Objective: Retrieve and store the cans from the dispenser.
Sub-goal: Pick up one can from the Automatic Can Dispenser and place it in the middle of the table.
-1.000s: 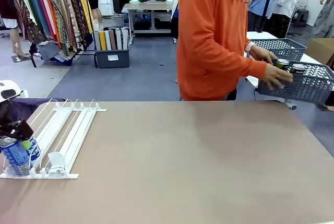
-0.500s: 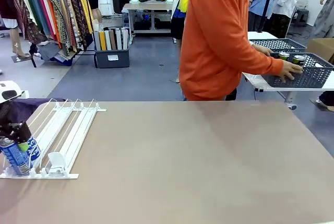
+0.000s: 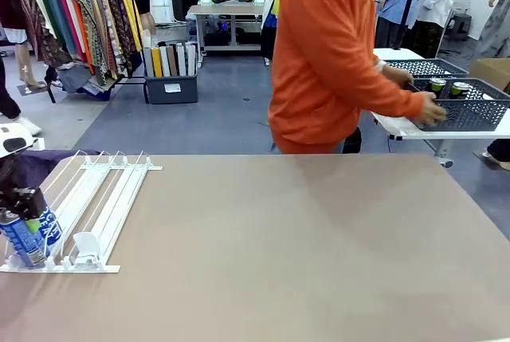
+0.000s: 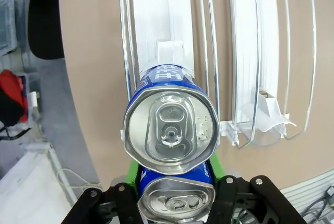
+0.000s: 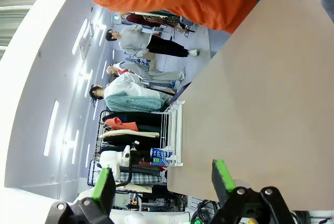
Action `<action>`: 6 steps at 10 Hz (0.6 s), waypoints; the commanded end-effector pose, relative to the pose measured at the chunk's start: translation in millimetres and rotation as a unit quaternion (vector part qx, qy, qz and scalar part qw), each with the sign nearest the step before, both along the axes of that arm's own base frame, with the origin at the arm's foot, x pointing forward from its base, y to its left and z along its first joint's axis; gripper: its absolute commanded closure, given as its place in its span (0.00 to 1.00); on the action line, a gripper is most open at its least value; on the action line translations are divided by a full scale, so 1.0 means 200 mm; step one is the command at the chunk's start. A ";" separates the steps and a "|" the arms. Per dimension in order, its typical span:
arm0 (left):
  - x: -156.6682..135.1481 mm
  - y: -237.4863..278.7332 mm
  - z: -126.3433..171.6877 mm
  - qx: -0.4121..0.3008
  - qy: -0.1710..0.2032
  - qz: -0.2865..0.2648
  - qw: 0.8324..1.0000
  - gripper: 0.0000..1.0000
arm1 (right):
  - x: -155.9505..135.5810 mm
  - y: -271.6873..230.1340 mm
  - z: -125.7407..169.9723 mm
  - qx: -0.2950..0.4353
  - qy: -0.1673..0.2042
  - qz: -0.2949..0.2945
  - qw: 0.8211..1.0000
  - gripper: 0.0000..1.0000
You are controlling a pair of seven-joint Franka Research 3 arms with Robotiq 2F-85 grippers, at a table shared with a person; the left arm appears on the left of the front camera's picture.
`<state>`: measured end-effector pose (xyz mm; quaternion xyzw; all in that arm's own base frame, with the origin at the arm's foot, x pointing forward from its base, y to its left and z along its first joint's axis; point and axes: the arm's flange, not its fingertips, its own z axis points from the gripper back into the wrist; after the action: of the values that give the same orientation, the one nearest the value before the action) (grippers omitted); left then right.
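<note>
The brown counter [image 3: 303, 238] is the biggest thing before us. Beyond its far edge the person [image 3: 335, 55] in orange has turned toward 2 o'clock, where the grey mesh basket [image 3: 478, 115], carried in the air a second ago, now rests on a white side table [image 3: 390, 125] with two dark cans [image 3: 437, 85] standing in it. The white dispenser [image 3: 103, 190] lies at 8 o'clock on the counter, its lanes running away from us and mostly bare. At its front lip, in the lane nearest the counter's 9 o'clock edge, two blue cans stand upright, with silver tops and white lettering. The change that matters is a small one: the left pincer [image 3: 30, 216], spread wide a second ago, now pinches the front blue can [image 4: 177, 200] with a green pad on either side, while the second blue can [image 4: 171, 130] waits close behind it. We judge the grasp made and the lift next. The right pincer [image 5: 163, 174] hangs spread, holding nothing.
</note>
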<state>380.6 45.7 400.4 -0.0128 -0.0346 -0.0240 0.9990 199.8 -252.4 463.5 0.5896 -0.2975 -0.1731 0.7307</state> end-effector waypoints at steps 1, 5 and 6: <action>-0.09 -0.01 -0.06 0.010 -0.012 -0.007 1.000 1.00 | 0.01 0.00 0.02 0.002 -0.020 -0.002 1.000 0.00; -0.17 0.01 0.35 0.000 -0.051 0.016 0.999 1.00 | 0.01 0.00 0.02 0.002 -0.020 -0.002 1.000 0.00; -0.19 0.02 0.52 -0.005 -0.072 0.008 0.997 1.00 | 0.01 0.00 0.02 0.002 -0.020 -0.002 1.000 0.00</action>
<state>353.8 47.1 466.0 -0.0138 -0.0776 -0.0204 0.9967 199.9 -252.4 463.4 0.5897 -0.2973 -0.1732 0.7307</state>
